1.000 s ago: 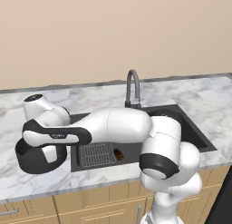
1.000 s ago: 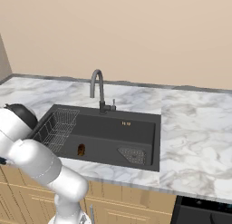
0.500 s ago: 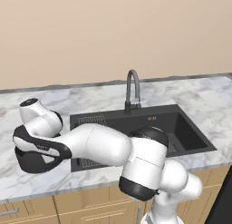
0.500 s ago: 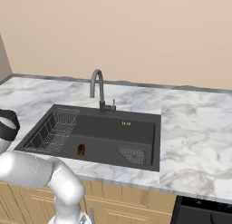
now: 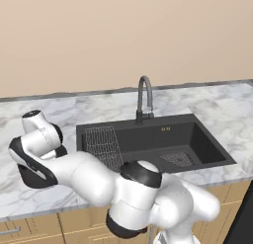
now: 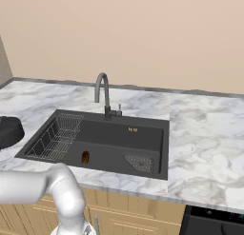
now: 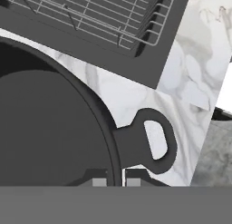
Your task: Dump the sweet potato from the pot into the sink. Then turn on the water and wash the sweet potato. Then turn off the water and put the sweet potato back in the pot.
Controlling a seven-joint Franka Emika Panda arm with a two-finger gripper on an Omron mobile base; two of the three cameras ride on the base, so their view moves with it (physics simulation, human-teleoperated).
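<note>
In the hand view my gripper [image 7: 115, 181] is shut on the rim of the dark pot [image 7: 50, 128], right beside its loop handle [image 7: 154, 141]. The pot looks empty and hangs upright over the marble counter [image 7: 131, 96], just left of the sink [image 7: 90, 51]. In the right base view the pot [image 6: 7, 132] shows at the left edge. The small reddish-brown sweet potato [image 6: 85, 156] lies on the floor of the sink [image 6: 109, 134], near its front wall. My arm hides it in the left base view, where the sink [image 5: 148, 139] sits mid-counter.
A wire rack [image 6: 57, 136] fills the sink's left part, also seen as rack [image 5: 101, 142] and rack [image 7: 90, 14]. The gooseneck faucet [image 5: 143, 97] stands behind the basin, faucet [image 6: 101, 89]. A drain strainer [image 6: 140, 161] lies at the right. No water runs.
My elbow has swung forward and lower across the sink's front, covering the sweet potato in the left base view. The pot stays at the left of the sink. The sweet potato has not moved.
</note>
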